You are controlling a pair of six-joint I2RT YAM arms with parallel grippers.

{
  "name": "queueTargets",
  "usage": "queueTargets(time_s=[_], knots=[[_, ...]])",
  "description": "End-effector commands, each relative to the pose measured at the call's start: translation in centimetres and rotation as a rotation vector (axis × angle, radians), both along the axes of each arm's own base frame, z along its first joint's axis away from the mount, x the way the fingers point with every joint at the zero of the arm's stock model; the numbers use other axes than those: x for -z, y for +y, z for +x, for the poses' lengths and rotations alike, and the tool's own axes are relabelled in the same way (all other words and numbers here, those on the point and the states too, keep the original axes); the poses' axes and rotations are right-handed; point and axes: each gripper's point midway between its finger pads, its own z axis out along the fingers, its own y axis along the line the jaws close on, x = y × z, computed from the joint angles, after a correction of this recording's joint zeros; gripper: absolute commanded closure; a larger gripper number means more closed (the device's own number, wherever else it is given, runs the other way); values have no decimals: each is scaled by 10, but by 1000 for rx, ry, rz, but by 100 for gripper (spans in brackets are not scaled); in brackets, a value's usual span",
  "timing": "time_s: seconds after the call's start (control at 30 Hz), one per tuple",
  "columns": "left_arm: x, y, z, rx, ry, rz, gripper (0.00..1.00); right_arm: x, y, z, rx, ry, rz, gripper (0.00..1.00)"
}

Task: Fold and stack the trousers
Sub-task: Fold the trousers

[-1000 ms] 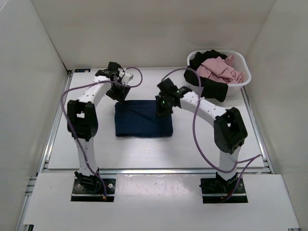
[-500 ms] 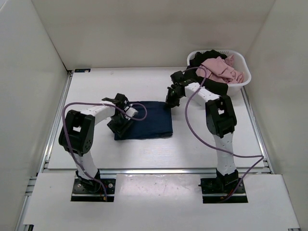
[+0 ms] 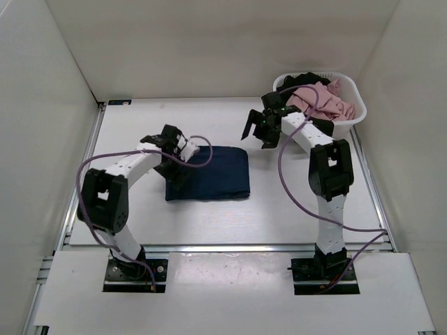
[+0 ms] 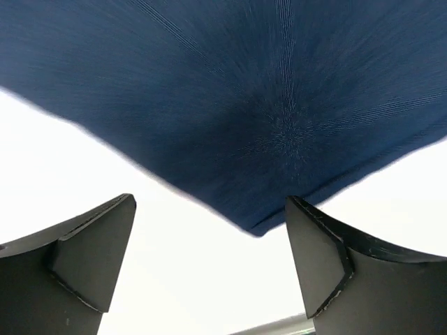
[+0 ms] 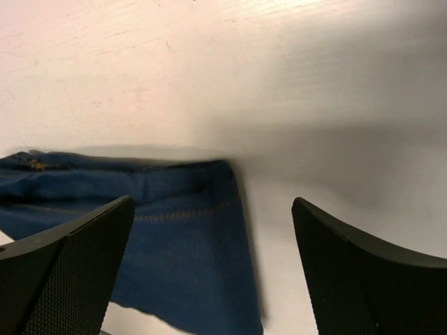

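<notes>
So the trousers look pretty much done on the folding side: they lie as a flat dark blue rectangle mid-table, between the two arms. The left gripper hangs over their left edge with its jaws wide apart and nothing in them. The right gripper sits just off the far right corner, also spread wide and empty, between the cloth and the basket. Best guess is the step in hand is fetching another garment, so the next move calls for the right gripper to reach into the basket and leave the folded trousers where they lie. The surface is a plain white table boxed in by white walls, and the basket in the far right corner holds pink clothing and something dark.
</notes>
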Motion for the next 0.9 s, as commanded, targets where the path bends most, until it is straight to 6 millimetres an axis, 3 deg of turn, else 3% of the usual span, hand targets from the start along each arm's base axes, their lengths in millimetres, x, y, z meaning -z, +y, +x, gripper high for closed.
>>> queueTargets(time_s=[0.0,0.03,0.1,0.17,0.2,0.23,0.27,0.3,0.33,0.43,0.53,0.63,0.87], knots=[[-102,-18,42,16,-302,-158,0,-121,-27,-6,-13,-234,-56,1],[-138,-17,49,-6,-397,-202,0,-127,-37,-19,-14,-212,-98,1],[-168,2,53,-98,-476,-210,0,-151,-59,-36,-18,-224,-120,1],[-195,28,52,-201,-567,-183,0,-151,-84,-62,6,-153,-177,1],[-198,45,50,-276,-589,-154,0,-164,-92,-77,4,-169,-187,1],[-202,86,44,-389,-629,-57,0,-156,-103,-90,15,-131,-201,1],[-203,108,39,-461,-644,-8,0,-158,-109,-98,24,-132,-201,1],[-203,130,33,-534,-657,50,0,-172,-113,-112,22,-174,-193,1],[-209,170,18,-668,-689,168,0,-176,-117,-119,28,-187,-197,1],[-199,223,-22,-870,-671,370,0,-203,-141,-127,119,-263,-200,1],[-189,245,-56,-994,-658,408,0,-230,-184,-136,214,-313,-334,1],[-174,246,-78,-1029,-637,375,0,-239,-225,-149,294,-289,-486,1],[-171,248,-88,-1057,-635,356,0,-233,-237,-169,313,-266,-498,1]])
